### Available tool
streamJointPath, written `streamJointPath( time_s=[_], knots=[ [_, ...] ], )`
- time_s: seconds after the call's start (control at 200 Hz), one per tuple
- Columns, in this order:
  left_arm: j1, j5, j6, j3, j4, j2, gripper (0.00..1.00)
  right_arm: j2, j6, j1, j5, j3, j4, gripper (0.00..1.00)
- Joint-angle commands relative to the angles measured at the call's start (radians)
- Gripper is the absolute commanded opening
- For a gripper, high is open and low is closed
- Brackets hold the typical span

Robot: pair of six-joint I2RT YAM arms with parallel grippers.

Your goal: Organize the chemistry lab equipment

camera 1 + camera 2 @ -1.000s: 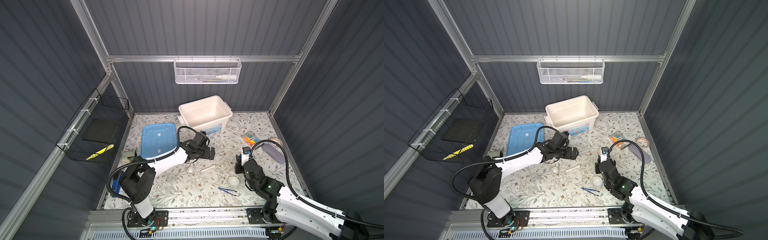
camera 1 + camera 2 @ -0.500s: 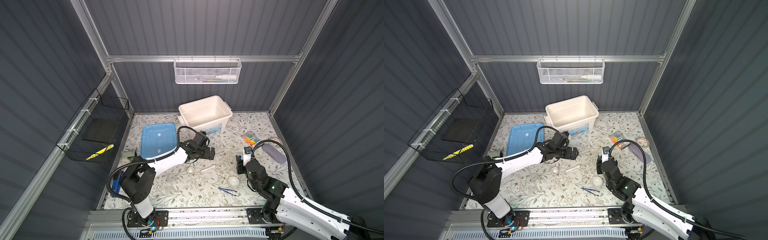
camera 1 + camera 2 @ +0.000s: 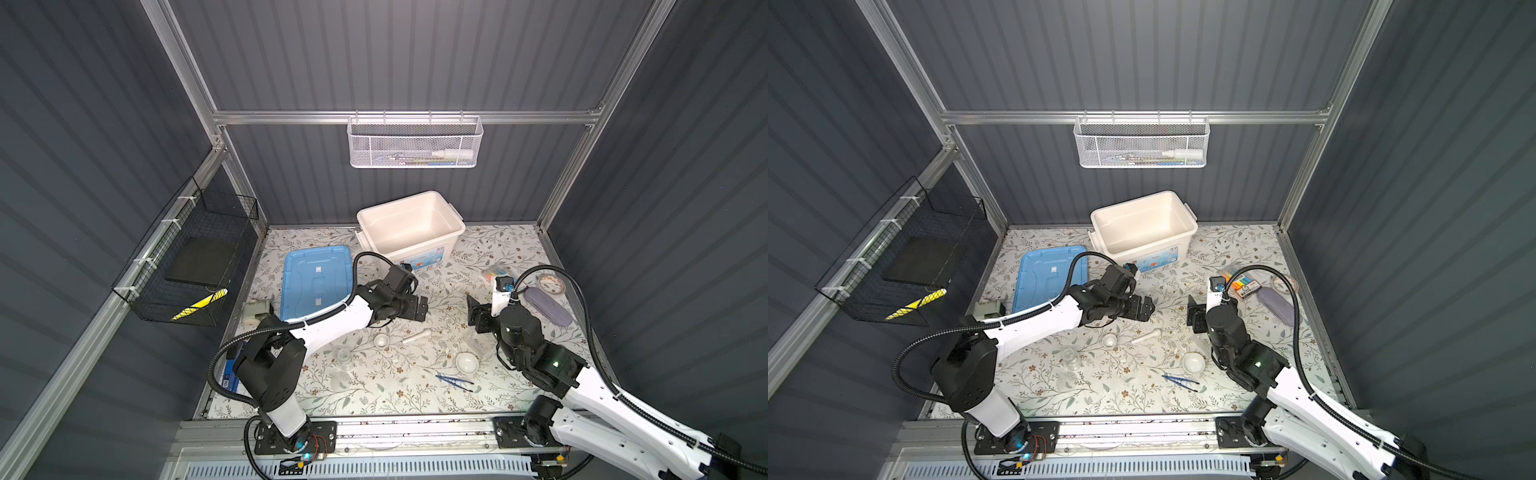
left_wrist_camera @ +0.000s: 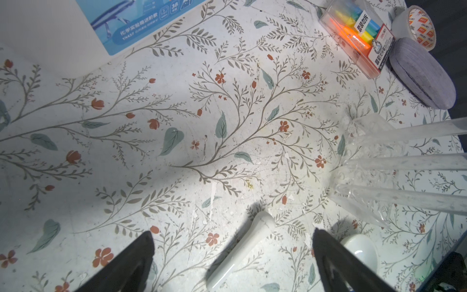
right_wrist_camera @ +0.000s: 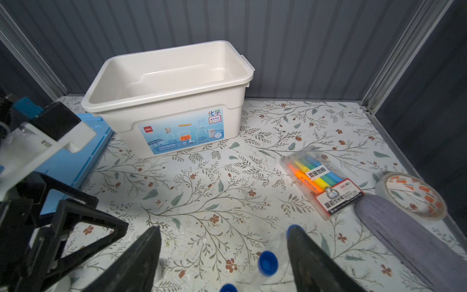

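Floral tabletop [image 3: 457,257] in front of the empty white bin [image 3: 409,232] is a mess, left gripper [image 4: 232,233] spread wide over the white pestle [image 4: 242,252], right gripper [image 5: 224,228] spread wide over the blue-capped tubes [image 5: 267,263], so I'd guess next is backing both away.

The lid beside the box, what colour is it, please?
Light blue lid, clearest in a top view.

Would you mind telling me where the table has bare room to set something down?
Bare mat lies between the white bin and the marker pack, and along the front edge between the clear glassware and the tweezers. It is crowded around the pestle, the small dish, the larger dish and the tube rack.
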Motion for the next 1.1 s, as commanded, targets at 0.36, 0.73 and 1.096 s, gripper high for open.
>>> streamJointPath(
  time_s=[0.36, 0.73, 1.096],
  knots=[
    [0.019, -0.125, 0.004, -0.041, -0.072, -0.109, 1.0, 0.077, -0.027, -0.016, -0.118, 0.131, -0.087, 0.99],
    [0.121, -0.176, -0.003, 0.007, -0.138, -0.152, 1.0, 0.173, 0.022, -0.113, -0.18, 0.232, -0.121, 0.99],
    [0.265, -0.13, -0.011, 0.122, -0.142, -0.112, 1.0, 0.531, 0.009, -0.39, -0.49, 0.564, -0.2, 0.98]
  ],
)
